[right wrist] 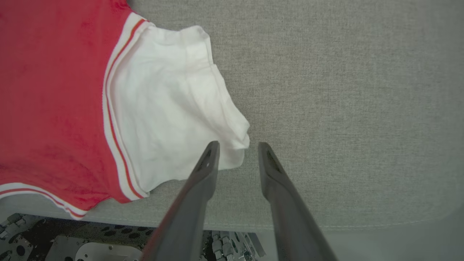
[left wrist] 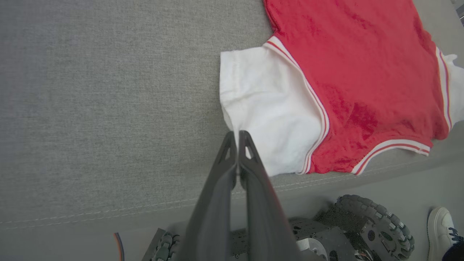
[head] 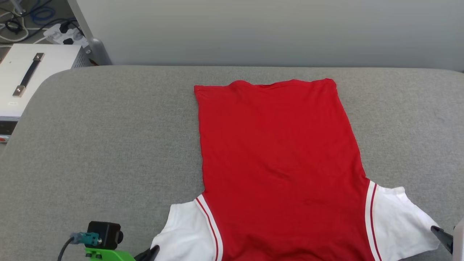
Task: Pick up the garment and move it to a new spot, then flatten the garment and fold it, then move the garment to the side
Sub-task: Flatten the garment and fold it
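Grey woven upholstery covers the bench (head: 108, 145), and the red jersey shirt with white short sleeves (head: 282, 163) lies flat right of its middle, plain face up, sleeves toward the near edge. At the left sleeve's hem the left gripper (left wrist: 237, 136) has its fingers pressed together. Whether cloth is pinched I cannot tell. At the right sleeve's corner the right gripper (right wrist: 238, 145) stands with fingers apart, holding nothing.

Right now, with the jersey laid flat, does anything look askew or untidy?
Mostly tidy. The garment lies flat, plain red face up. Only its right sleeve is rumpled, with creases and a curled outer end, beside the open right gripper; the left sleeve lies smoother.
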